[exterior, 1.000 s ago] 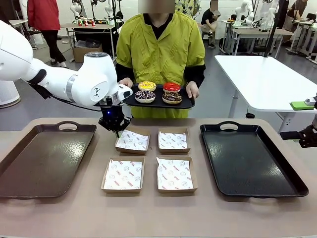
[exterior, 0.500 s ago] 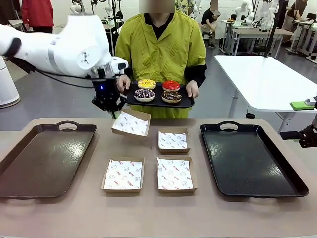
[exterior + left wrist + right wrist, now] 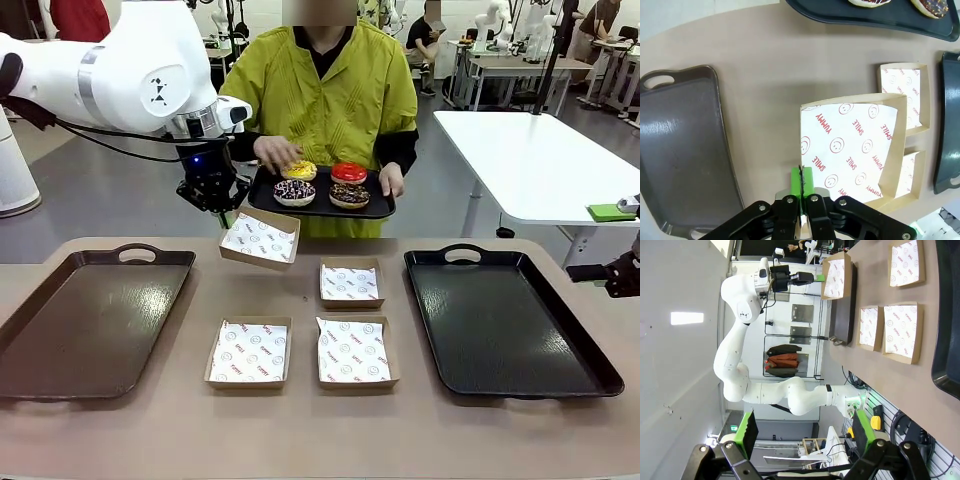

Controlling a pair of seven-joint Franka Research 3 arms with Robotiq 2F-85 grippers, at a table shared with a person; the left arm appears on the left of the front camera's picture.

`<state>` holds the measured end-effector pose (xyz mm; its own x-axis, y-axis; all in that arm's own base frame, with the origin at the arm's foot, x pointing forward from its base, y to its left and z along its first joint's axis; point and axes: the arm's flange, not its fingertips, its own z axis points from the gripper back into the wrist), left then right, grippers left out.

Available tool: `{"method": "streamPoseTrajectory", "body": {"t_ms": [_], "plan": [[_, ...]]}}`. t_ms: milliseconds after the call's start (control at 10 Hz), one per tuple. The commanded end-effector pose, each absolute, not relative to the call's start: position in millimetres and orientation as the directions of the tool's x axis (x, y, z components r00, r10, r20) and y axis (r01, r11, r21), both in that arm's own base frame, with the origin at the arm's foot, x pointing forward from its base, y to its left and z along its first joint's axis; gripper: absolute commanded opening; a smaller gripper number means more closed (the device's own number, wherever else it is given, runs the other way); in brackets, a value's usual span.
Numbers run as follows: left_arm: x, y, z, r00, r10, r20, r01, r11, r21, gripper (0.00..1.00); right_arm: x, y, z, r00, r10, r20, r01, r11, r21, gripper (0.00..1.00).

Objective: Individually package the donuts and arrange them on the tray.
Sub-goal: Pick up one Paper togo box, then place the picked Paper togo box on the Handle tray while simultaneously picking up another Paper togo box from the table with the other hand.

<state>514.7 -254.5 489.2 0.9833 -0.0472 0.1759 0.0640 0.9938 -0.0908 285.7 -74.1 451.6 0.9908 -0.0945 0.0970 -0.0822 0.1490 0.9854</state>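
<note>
A person holds a small black tray (image 3: 378,210) with four donuts: yellow (image 3: 300,171), red (image 3: 348,172), dark with pale sprinkles (image 3: 294,191), and brown chocolate (image 3: 349,196). One of the person's hands (image 3: 277,153) rests on the yellow donut. My left gripper (image 3: 222,207) is shut on the left edge of a paper-lined cardboard box (image 3: 260,238), held tilted above the table just below that tray. In the left wrist view the green pads (image 3: 796,181) pinch the rim of the box (image 3: 850,145). My right gripper (image 3: 805,432) is open and holds nothing, off the table's right edge.
Three more lined boxes lie on the table (image 3: 350,283) (image 3: 248,352) (image 3: 352,350). A large brown tray (image 3: 85,320) sits at the left and a large black tray (image 3: 505,320) at the right. A white table (image 3: 540,160) stands behind on the right.
My left gripper has lifted the back-left box off the table and carried it up and left, toward the person's tray. The person's hand moved from the tray's rim onto the yellow donut.
</note>
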Motion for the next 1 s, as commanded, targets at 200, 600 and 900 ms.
{"method": "streamPoseTrajectory", "body": {"t_ms": [200,600,900], "plan": [[514.1,-256.3,492.0,0.981,-0.053,0.188,0.071,0.994,-0.089,0.0,287.2,-73.8,451.8,0.99,-0.097,0.103,-0.09,0.132,0.987,1.0],[514.1,-256.3,492.0,0.981,-0.053,0.188,0.071,0.994,-0.089,0.0,287.2,-73.8,451.8,0.99,-0.097,0.103,-0.09,0.132,0.987,1.0],[514.1,-256.3,492.0,0.981,-0.053,0.188,0.071,0.994,-0.089,0.0,287.2,-73.8,451.8,0.99,-0.097,0.103,-0.09,0.132,0.987,1.0]]}}
